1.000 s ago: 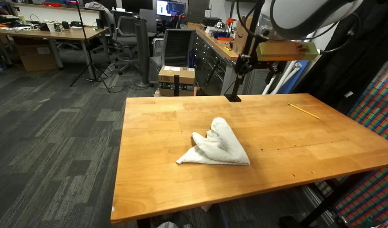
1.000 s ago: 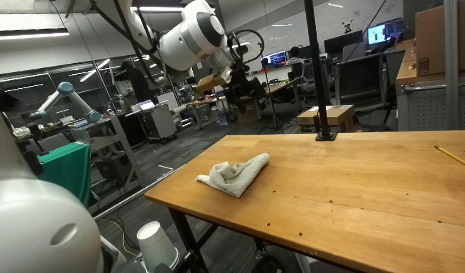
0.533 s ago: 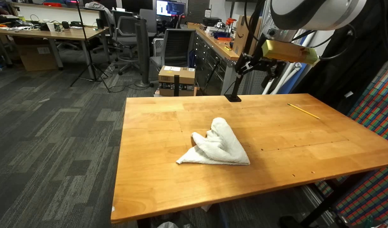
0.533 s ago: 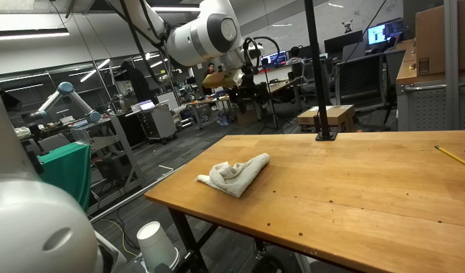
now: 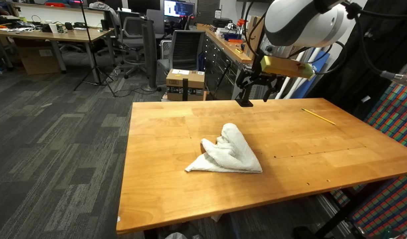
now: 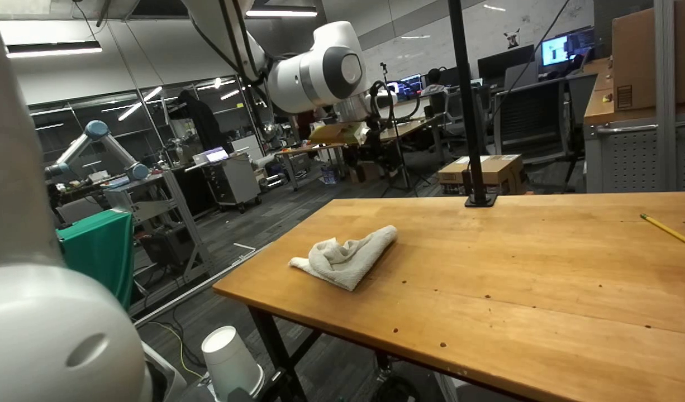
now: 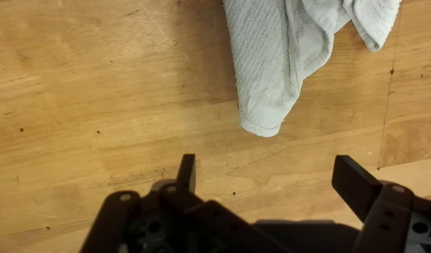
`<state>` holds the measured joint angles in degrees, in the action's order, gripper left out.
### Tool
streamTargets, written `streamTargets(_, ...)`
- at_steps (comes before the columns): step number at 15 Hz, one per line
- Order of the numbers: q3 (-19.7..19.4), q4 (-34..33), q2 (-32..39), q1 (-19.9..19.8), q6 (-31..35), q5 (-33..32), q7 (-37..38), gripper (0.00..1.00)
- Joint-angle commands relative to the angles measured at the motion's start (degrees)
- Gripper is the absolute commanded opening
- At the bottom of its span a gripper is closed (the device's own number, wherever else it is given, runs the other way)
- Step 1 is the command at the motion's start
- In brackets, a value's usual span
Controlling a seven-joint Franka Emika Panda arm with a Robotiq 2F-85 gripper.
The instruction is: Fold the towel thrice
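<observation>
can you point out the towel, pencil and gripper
Towel (image 5: pixel 232 156), in an exterior view: its folded middle
Pencil (image 5: pixel 318 116), in an exterior view: its yellow shaft
Gripper (image 7: pixel 264 164), wrist view: midway between its fingertips

Wht towel (image 5: pixel 238 157) lies rumpled & part-folded, approx V-shaped, on wooden tbl (image 5: pixel 289 176).

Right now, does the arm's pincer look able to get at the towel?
Probably yes: the pincer hangs open, the towel shows a rounded end ahead of its jaws in the wrist view, and nothing visible blocks the way, though the pincer must descend.
</observation>
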<state>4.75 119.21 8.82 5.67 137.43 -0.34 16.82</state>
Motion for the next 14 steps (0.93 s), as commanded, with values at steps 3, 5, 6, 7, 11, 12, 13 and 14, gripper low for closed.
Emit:
streamTargets(3,-0.3,-8.2,7.6,2.3,-3.7,-2.1,1.0,1.00)
streamTargets(5,-0.3,-10.3,9.9,3.1,-4.8,-2.0,1.0,1.00)
streamTargets(6,-0.3,-11.3,10.9,3.6,-5.3,-2.1,1.0,1.00)
streamTargets(7,-0.4,-12.3,11.9,4.0,-5.9,-2.2,1.0,1.00)
streamTargets(11,-0.3,-15.6,15.3,5.5,-7.6,-2.2,0.5,1.00)
streamTargets(12,-0.4,-16.3,16.1,5.7,-8.0,-2.1,0.3,1.00)
streamTargets(13,-0.4,-16.9,16.8,5.8,-8.2,-1.9,0.1,1.00)
streamTargets(14,-0.3,-17.4,17.5,5.9,-8.5,-1.7,-0.2,1.00)
